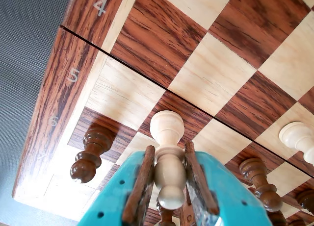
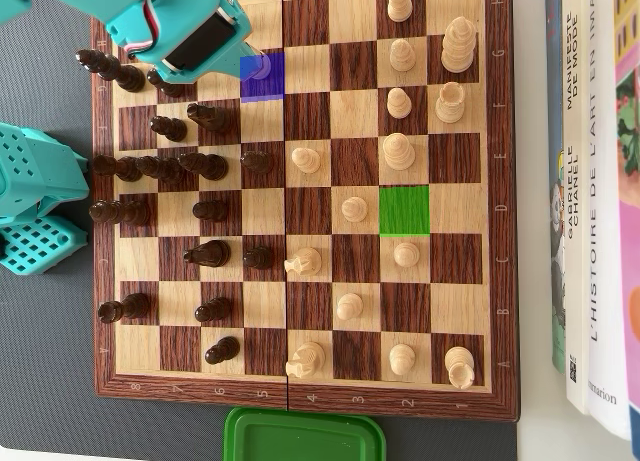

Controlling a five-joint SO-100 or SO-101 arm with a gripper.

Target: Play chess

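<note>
end effector point(image 1: 169, 179) grips pale piece point(image 1: 168, 157), probably

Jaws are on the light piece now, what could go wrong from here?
1. The light piece is pinched at its narrow stem in the gripper, so it might tilt or slip.
2. A dark pawn stands close beside the jaws in the wrist view; a sideways swing may topple it.

A dark grey surface point(image 2: 50, 361) carries everything; books point(image 2: 595, 181) lie along its right edge, on white, evenly lit.
</note>
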